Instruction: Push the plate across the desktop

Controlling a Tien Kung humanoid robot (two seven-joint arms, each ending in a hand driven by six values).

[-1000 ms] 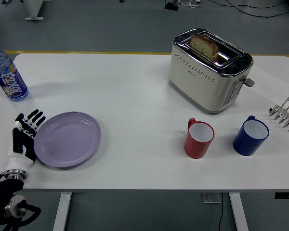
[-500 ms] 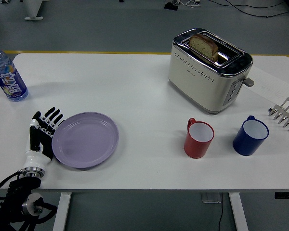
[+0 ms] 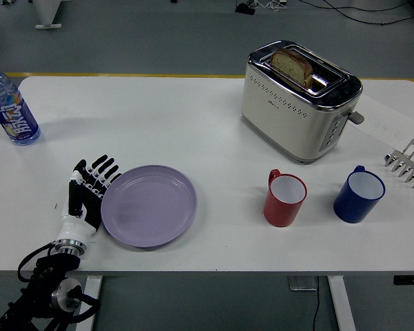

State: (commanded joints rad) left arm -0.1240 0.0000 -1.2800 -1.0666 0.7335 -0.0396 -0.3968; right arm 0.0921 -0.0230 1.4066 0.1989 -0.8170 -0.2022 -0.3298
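Head view: round lilac plate, shallow, glossy.

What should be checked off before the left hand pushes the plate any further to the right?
1. Left hand flat against the plate's left rim, fingers open: ok.
2. Plate lying flat on the table: ok.
3. Bare table directly right of the plate: ok.
4. Red mug farther along the push line, still apart from the plate: ok for now.
5. Plate clear of the table's near edge: ok, though close.
6. Right hand's position: cannot tell, out of view.
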